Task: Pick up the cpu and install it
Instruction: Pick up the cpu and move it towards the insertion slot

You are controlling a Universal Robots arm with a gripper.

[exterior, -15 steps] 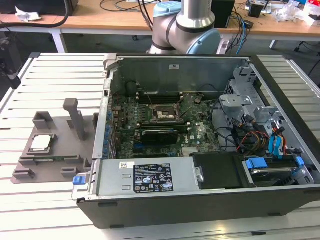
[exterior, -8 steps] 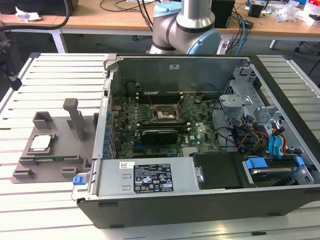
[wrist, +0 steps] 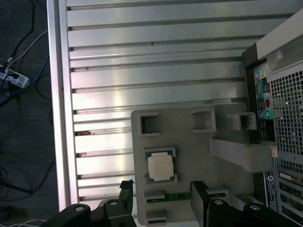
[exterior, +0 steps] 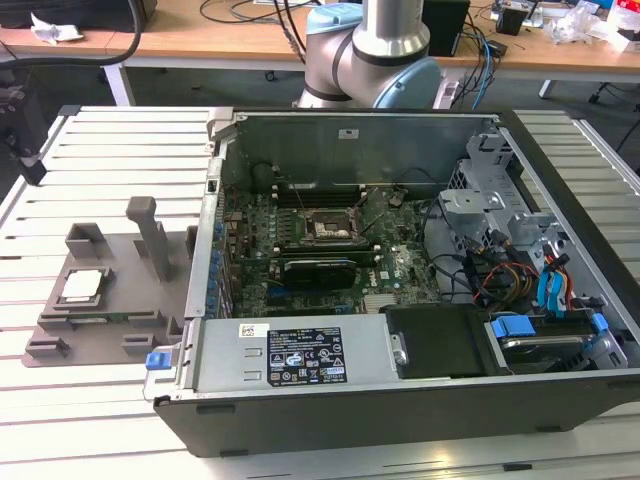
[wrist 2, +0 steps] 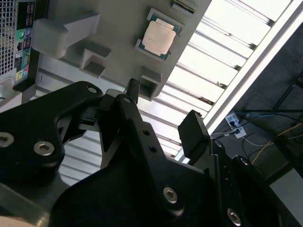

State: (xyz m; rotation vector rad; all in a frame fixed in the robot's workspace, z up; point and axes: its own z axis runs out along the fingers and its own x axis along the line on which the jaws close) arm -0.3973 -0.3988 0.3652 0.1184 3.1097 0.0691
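Here, the claw (wrist: pixel 162 196) is held partly open and empty. The cpu (wrist: pixel 160 166) is kept untouched in the grey tray (wrist: pixel 189 142) beside the computer case (exterior: pixel 350 135). Picking up is not yet done; careful lining up is called for.

the arm (exterior: pixel 372 45) stands upright in the exterior view — its gripper (wrist: pixel 162 193) points downward, black fingers (wrist: pixel 199 191) spread partway apart.

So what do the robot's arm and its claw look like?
The arm is a thick silver-grey tube with rounded joints capped in pale blue. The gripper is matte black, built of angular linked plates with silver screw heads and two blocky fingers.
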